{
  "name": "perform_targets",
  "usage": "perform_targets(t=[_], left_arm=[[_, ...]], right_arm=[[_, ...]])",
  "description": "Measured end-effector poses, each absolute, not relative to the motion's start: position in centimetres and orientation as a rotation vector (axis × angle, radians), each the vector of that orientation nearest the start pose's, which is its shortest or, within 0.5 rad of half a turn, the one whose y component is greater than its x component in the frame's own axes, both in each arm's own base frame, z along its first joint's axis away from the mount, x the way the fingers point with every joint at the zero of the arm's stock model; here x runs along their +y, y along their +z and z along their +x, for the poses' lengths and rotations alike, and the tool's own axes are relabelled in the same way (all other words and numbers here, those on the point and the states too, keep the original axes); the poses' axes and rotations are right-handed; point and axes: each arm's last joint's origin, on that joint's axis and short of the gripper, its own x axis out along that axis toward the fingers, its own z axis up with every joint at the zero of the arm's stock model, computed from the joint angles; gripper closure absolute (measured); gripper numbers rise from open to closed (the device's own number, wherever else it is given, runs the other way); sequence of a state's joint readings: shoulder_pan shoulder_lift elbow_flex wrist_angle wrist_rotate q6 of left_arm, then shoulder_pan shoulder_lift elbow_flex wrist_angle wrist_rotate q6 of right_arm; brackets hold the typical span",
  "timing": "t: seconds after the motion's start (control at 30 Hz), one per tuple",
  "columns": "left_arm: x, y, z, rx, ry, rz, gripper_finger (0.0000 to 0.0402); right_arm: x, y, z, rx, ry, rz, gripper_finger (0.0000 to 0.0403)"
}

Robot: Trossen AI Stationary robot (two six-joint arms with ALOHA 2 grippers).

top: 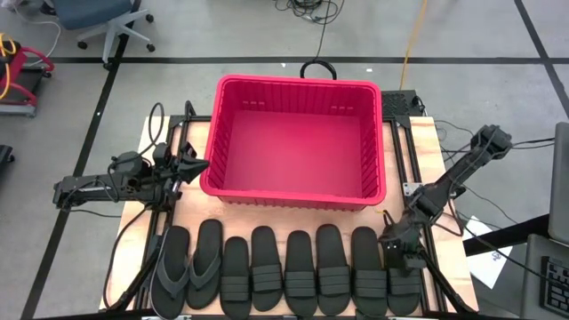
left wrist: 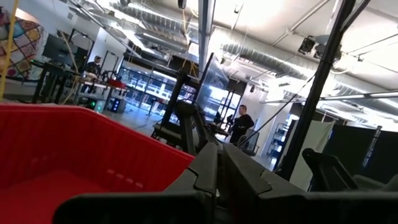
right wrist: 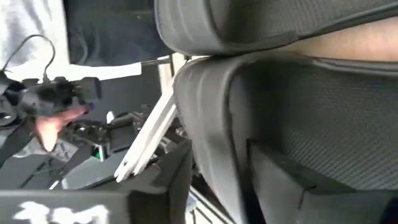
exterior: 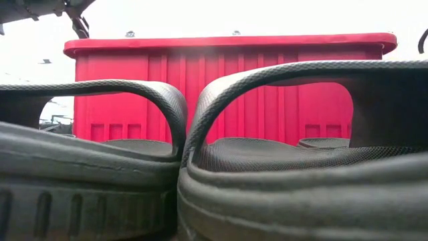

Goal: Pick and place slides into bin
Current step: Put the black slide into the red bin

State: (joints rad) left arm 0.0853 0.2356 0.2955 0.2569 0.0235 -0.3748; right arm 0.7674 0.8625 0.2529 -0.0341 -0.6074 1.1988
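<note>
The red bin [top: 298, 142] stands at the table's far middle, with nothing inside it; it also shows in the low view [exterior: 227, 87]. A row of black slides lies along the near edge: two thong flip-flops [top: 188, 267] at the left, then several band slides [top: 300, 271]. My right gripper [top: 397, 249] is down at the rightmost slide [top: 403, 280], closing on its edge. My left gripper [top: 203, 164] hangs shut and empty just outside the bin's left wall [left wrist: 74, 143]. Two slides [exterior: 87, 167] [exterior: 301, 167] fill the low view. My right gripper is closing on the rightmost slide's side rim [right wrist: 211, 143] with its two fingers. One finger [right wrist: 174, 180] is outside the sole, the other [right wrist: 280, 180] on the ribbed footbed. The fingers come from above, slanting down. The slide seems to lie flat on the table.
The neighbouring slide [right wrist: 261, 25] lies close beside the rightmost one, with a strip of bare table [right wrist: 354, 43] between. The bin's black loop handle [top: 316, 67] sticks out at its far side. A person's hand [right wrist: 53, 127] shows beyond the table's near edge.
</note>
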Motion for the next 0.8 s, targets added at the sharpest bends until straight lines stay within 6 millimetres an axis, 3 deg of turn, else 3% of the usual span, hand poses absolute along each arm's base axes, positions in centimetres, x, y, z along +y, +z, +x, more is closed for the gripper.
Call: perform_targets(t=[0.23,0.6,0.8], left_arm=[[0.8,27.0,9.6,-0.326,0.010,-0.350,0.0376],[0.8,27.0,9.6,-0.327,0.010,-0.350,0.0376],[0.8,27.0,9.6,-0.327,0.008,-0.360,0.0376]], right_arm=[[12.4,16.0,10.0,1.361,0.794,0.884,0.0388],[12.2,17.4,9.9,1.343,0.821,0.926,0.0397],[12.4,19.1,10.0,1.344,0.822,0.916,0.0399]])
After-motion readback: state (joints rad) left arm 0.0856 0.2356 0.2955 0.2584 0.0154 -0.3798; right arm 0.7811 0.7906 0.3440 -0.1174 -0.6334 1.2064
